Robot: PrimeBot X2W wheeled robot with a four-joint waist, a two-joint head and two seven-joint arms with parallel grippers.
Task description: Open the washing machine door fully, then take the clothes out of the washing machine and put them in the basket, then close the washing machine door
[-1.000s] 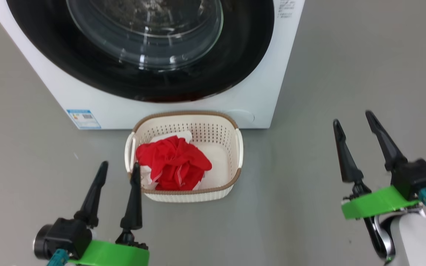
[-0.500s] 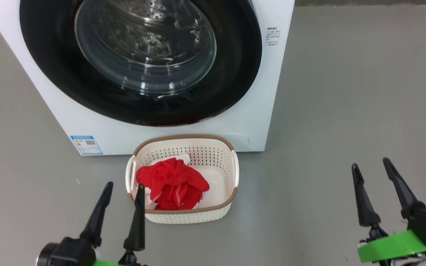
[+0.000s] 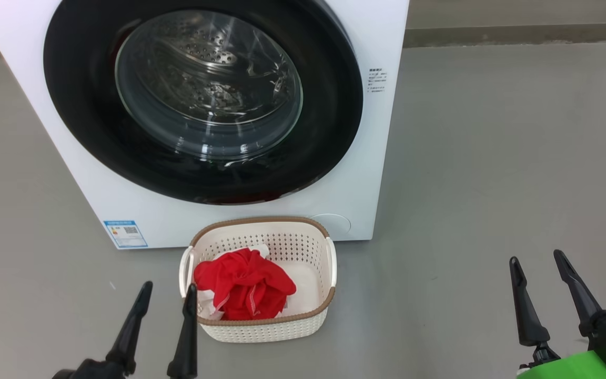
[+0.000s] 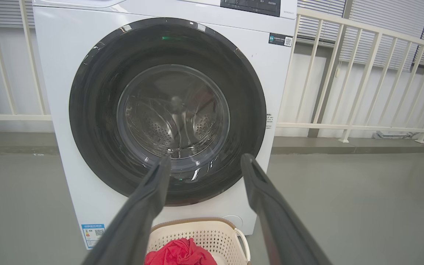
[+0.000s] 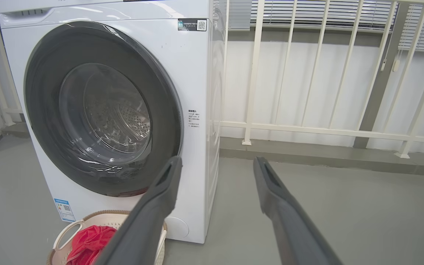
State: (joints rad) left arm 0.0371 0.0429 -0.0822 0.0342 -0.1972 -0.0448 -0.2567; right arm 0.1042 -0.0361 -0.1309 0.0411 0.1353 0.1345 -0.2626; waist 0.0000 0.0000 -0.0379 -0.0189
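1. Left tool [image 3: 169, 288]: released, both fingers spread with nothing between them. It sits low in the head view, just beside the near left corner of the basket [image 3: 261, 329]. One finger crosses the rim there, and I cannot tell if it touches.
2. Right tool [image 3: 536, 258]: also released and empty, hanging over bare floor [image 3: 466, 184], well apart from the basket and off to the right of the washing machine [image 3: 382, 158].
3. What has changed over the last second: the whole head view has shifted. The machine and basket now sit lower in it, more of the door shows, and both tools have sunk toward the bottom edge. I read that as my camera lifting, not the things moving. The basket stays at the machine's foot, and both tools stay spread.
4. The clothes [image 3: 245, 287] lie bunched in the left half of the basket, red with white trim, in the same heap as before.
5. Beyond the basket, the washing machine door [image 3: 203, 100] lies flush against the front in both wrist views. Through the glass I see only bare steel drum.
6. My judgement: clothes out, door shut, so the task looks finished and I am backing off. From the left wrist, the basket sits below and between the fingers, with the door straight ahead.
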